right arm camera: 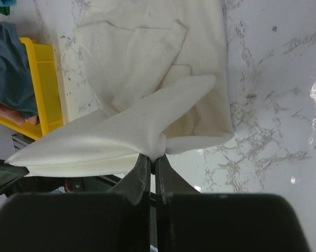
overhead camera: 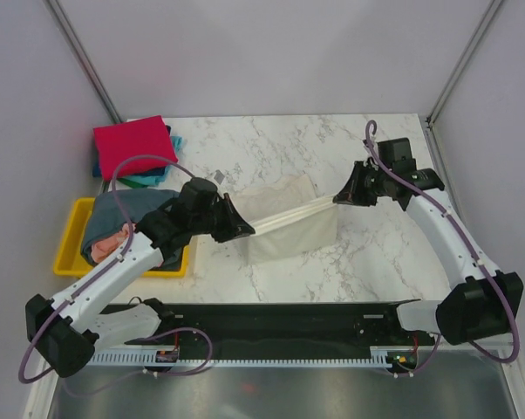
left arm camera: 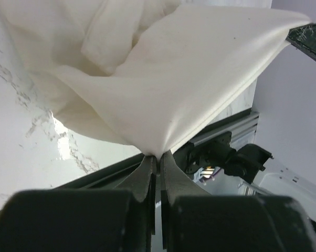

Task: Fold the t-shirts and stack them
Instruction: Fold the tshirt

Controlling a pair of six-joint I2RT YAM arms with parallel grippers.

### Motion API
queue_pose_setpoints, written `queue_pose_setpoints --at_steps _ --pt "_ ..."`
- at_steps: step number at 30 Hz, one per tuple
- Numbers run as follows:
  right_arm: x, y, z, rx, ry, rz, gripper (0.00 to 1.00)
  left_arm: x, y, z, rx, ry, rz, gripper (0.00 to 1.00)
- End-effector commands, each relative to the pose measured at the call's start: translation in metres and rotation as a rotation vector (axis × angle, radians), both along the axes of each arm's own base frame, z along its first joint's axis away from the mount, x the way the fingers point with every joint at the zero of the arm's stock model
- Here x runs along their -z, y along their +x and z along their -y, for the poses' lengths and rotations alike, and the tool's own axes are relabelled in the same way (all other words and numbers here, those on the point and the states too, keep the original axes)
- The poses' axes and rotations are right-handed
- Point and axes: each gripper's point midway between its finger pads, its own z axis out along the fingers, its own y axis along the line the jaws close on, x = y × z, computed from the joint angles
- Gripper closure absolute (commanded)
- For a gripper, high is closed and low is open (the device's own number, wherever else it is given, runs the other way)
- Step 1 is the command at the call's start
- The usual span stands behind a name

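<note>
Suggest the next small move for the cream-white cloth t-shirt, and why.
Probably lower the lifted edge over the flat part, finishing the fold: left gripper and right gripper pinch the cream-white cloth t-shirt taut between them, the rest on the marble table.

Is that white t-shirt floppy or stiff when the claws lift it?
Probably floppy: the cream-white t-shirt drapes and folds below the edge stretched between the left claw and right claw. Likely light, since two pinches hold it up. Its wrinkles suggest it would bunch if pushed.
</note>
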Motion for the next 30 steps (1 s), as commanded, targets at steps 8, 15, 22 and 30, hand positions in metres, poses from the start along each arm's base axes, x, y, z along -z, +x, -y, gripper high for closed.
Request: queue_pose_setpoints --at_steps 8,15,22,30 --pt "0.011 0.12 -0.003 0.033 -0.064 0.075 1.0 0.019 0.075 -0.031 0.018 0.088 -0.049 0.98" --pt "0.04 0.175 -0.016 0.023 -0.049 0.038 1.0 0.05 0.131 -0.048 0.001 0.096 -0.129 0.98" --pt "0.063 0.218 -0.03 0.011 -0.004 0.012 1.0 0.078 0.165 -0.043 0.039 0.081 -0.197 0.98" --pt "0.085 0.239 -0.042 -0.016 0.03 -0.007 0.93 0.102 0.183 -0.061 -0.012 0.118 -0.236 0.98"
